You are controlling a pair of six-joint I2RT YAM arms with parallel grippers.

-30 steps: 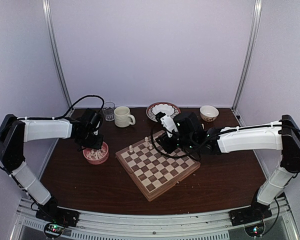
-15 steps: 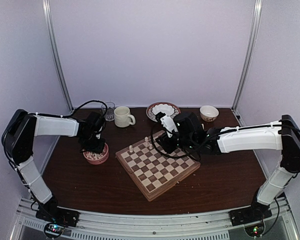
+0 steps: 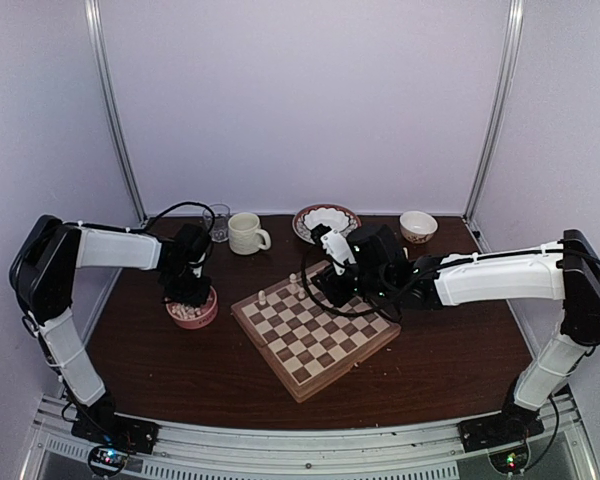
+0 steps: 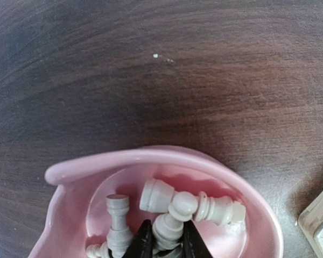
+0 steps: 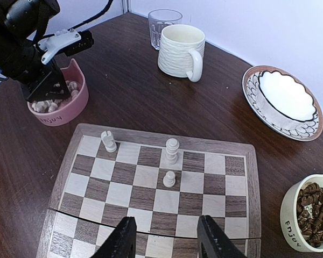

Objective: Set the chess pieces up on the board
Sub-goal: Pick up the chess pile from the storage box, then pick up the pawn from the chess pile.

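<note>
Just beyond board (image 5: pixel 142 199): mug (image 5: pixel 180 48), glass (image 5: pixel 164 24), plate (image 5: pixel 284 102).

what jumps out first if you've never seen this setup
The checkered wooden chessboard in the middle of the dark wooden table is nearly bare: only three pale cream wooden chess pieces stand near its far-left edge. To its left sits a pink bowl heaped with more cream pieces, the left end effector dipped in with its fingers either side of one. The right end effector hovers open above the board.
</note>
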